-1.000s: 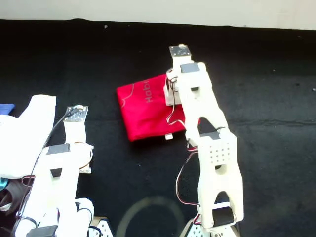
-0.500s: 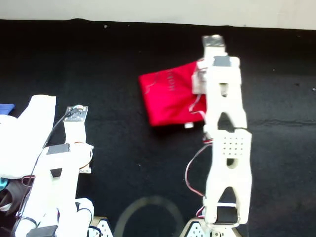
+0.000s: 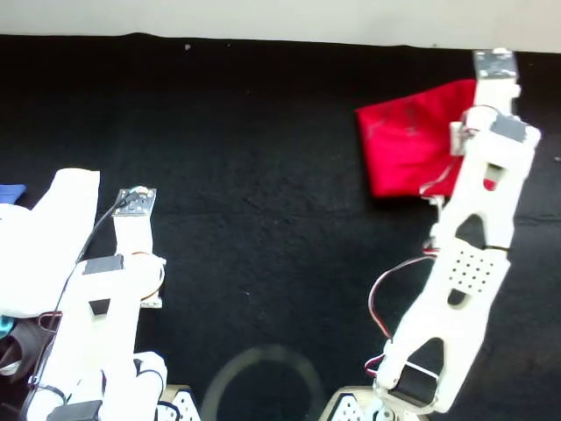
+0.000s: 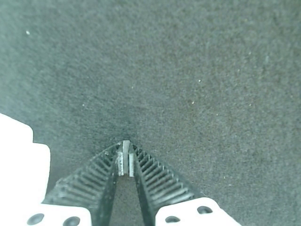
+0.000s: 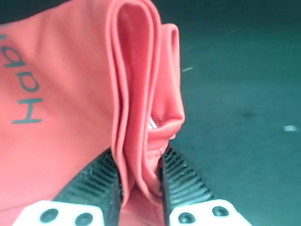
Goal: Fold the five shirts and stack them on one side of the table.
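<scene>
Being pinched at its layered edge by the right end effector (image 5: 139,159), the red shirt (image 3: 408,149) is held at the table's (image 3: 263,114) far right corner, spread leftward from the jaws; the left end effector (image 4: 123,157) is closed, empty, well apart.
</scene>
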